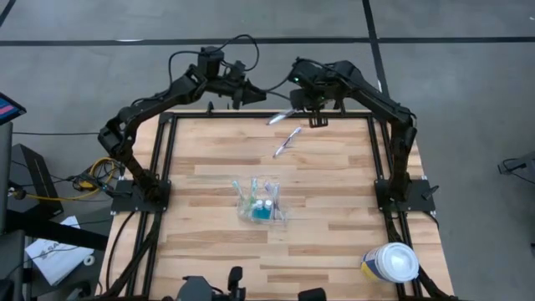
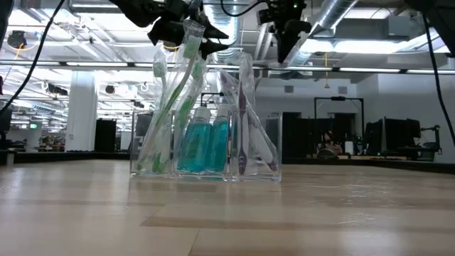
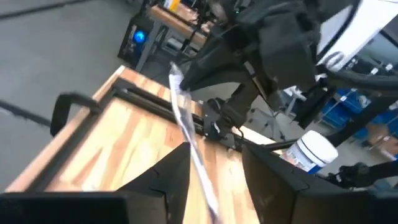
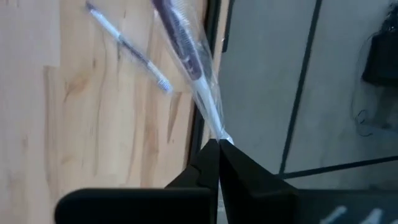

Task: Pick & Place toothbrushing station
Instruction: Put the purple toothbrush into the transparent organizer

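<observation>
The see-through holder [image 1: 261,202] stands on its base mid-table, with several toothbrushes and blue bottles in it; it also shows in the low view [image 2: 206,135]. A toothbrush in a clear wrapper [image 1: 280,117] hangs above the table's far edge between my two grippers. My right gripper [image 1: 311,110] is shut on it. My left gripper [image 1: 255,96] is open, and the wrapped toothbrush [image 3: 194,143] is still beyond its fingertips; they do not touch it. A second toothbrush [image 1: 287,140] lies flat on the table. My right gripper pinches the flat end of the clear wrapper [image 4: 219,135] between its two shut fingertips. The wrapped toothbrush [image 4: 183,50] reaches away from the fingers, roughly in line with them, lifted clear of the table. My left gripper: it does not touch the toothbrush.
A white-lidded round tub [image 1: 391,263] stands at the near right corner. The loose toothbrush [image 4: 127,46] lies just below the held one. Black frame rails [image 1: 163,159] run along the table's left, right and far edges.
</observation>
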`<state>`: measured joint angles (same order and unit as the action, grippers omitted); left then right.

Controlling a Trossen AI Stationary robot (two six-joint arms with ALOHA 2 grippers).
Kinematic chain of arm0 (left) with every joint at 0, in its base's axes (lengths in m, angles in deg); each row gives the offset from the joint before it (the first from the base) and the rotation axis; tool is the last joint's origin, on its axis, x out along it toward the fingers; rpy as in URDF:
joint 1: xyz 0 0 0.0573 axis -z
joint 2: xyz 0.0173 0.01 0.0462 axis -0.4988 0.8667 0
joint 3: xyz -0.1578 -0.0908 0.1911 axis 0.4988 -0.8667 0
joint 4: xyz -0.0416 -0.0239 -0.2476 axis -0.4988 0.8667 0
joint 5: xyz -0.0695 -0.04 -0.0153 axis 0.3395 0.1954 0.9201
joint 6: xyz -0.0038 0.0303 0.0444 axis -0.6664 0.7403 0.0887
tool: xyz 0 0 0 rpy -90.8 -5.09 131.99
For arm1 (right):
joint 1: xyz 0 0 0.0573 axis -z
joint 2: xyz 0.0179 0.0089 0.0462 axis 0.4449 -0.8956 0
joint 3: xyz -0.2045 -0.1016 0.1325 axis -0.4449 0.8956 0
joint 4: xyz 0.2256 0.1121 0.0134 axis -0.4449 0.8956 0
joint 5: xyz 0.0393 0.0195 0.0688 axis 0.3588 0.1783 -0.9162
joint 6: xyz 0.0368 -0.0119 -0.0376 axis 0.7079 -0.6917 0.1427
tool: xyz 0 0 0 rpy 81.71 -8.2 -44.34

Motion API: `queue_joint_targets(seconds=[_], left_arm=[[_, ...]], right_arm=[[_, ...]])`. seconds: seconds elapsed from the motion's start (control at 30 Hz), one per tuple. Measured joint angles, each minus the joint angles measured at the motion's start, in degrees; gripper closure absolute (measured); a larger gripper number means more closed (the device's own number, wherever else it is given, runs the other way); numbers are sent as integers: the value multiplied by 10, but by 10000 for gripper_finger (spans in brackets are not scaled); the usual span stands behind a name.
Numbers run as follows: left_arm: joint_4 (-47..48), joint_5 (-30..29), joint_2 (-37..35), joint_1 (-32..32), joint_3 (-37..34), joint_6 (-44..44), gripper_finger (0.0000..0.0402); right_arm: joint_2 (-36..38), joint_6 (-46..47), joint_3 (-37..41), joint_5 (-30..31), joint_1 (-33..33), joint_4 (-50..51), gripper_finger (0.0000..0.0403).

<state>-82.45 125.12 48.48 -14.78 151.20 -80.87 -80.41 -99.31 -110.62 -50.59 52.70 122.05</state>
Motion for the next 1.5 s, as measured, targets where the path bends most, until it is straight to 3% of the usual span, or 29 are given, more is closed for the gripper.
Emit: queue_joint_targets(seconds=[0.2, 0.67, 1.5], left_arm=[[35, 27, 0, -17, 0, -27, 228], [36, 117, 3, -7, -1, -104, 236], [23, 97, 36, 38, -2, -102, 257]], right_arm=[[0, -39, -6, 20, -24, -43, 403], [-5, -114, -42, 25, -57, -140, 403], [-5, -143, -42, 26, -58, -192, 403]])
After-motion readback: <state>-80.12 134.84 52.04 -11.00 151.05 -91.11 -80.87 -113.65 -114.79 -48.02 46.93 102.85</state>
